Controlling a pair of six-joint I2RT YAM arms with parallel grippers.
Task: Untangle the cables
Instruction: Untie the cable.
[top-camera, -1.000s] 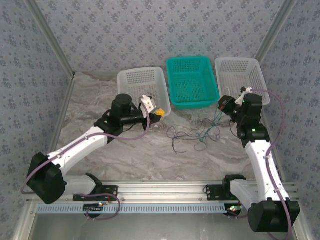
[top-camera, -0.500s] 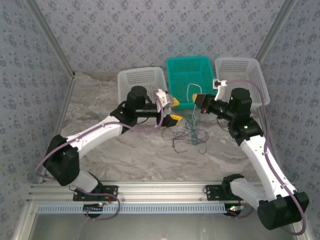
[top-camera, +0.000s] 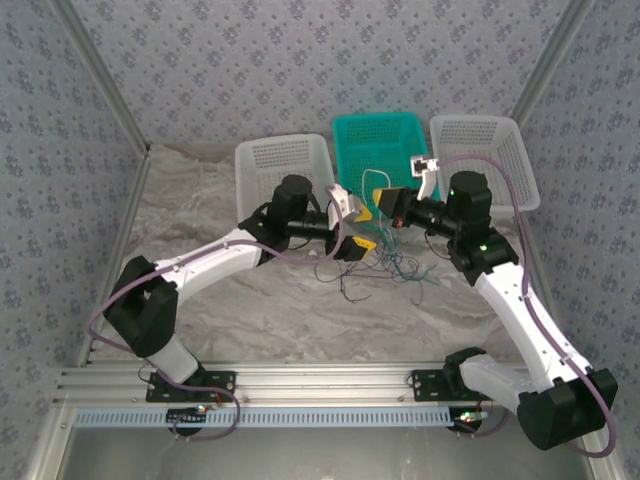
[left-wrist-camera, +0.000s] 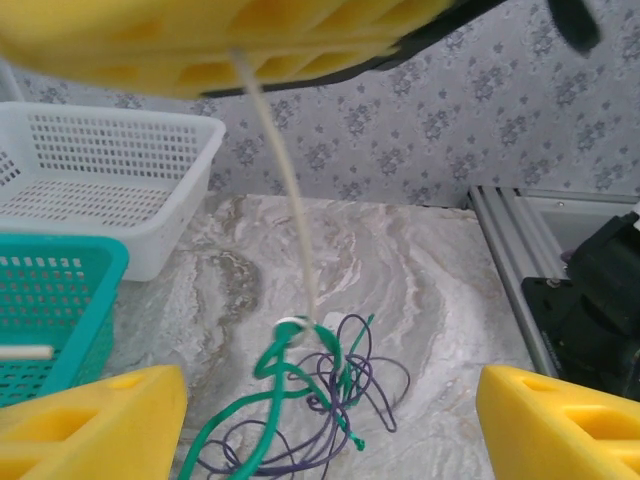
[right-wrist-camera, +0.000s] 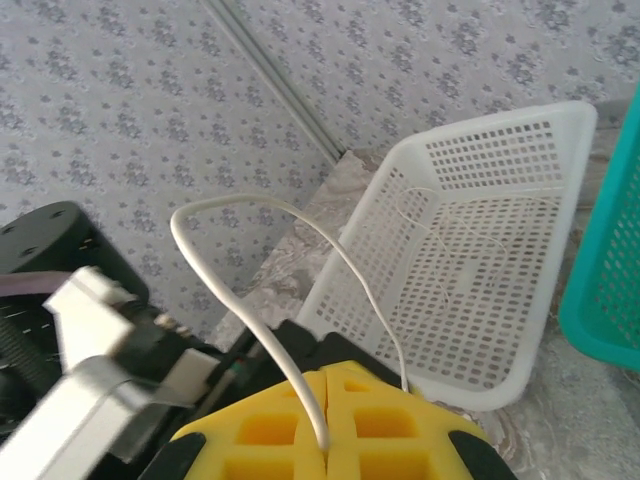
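My right gripper (top-camera: 388, 200) is shut on a whitish cable (right-wrist-camera: 250, 325), which loops up out of the closed yellow pads (right-wrist-camera: 290, 430). In the left wrist view the right gripper (left-wrist-camera: 240, 60) sits at the top, and the whitish cable (left-wrist-camera: 290, 200) hangs from it down to a knot of green and dark purple-grey cables (left-wrist-camera: 330, 375) just above the table. The tangle (top-camera: 395, 262) trails onto the table below both grippers. My left gripper (top-camera: 362, 228) is open right beside the right one, its yellow fingers (left-wrist-camera: 90, 420) wide apart on either side of the tangle and touching nothing.
Three baskets stand at the back: a white one (top-camera: 280, 140) on the left, a teal one (top-camera: 375, 117) in the middle and a white one (top-camera: 475, 120) on the right. The teal basket lies close behind the grippers. An aluminium rail (left-wrist-camera: 500, 240) runs along the table's near edge.
The right gripper has swung left and up with the whitish cable, dragging the tangle leftward. The left arm has reached right, bringing its open gripper next to the right one.
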